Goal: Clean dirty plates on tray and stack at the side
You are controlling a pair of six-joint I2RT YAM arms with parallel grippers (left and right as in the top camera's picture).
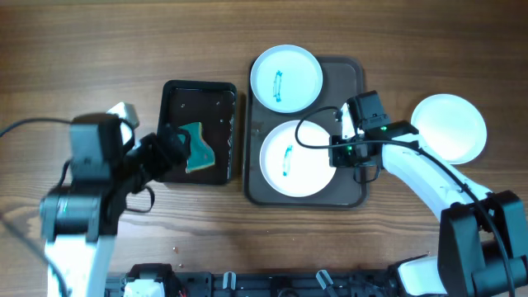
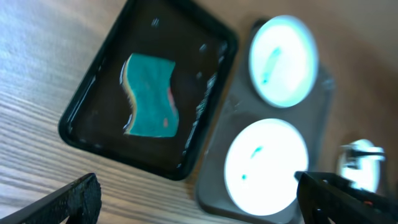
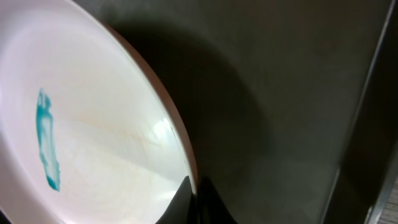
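- Desk of brown wood grain carries everything in view.
- Dark brown tray with rounded corners lies right of centre, its long side running away from the robot.
- Smaller black tray, glossy and wet-looking, sits just beside the brown tray's left edge.
- Far plate rests at the brown tray's far end, overhanging its rim a little, with a teal smear at its centre.
- Near plate fills the near half of the same tray, also with a teal smear.
- Third plate, plain white, lies on the desk to the right of the brown tray, apart from it.
- Teal sponge with wavy edges lies inside the black tray.
- Right gripper is pressed together on the right rim of the near plate; a dark shadow shows under that edge.
- Left gripper hangs above the black tray's near left part, fingers spread wide, pinching nothing.
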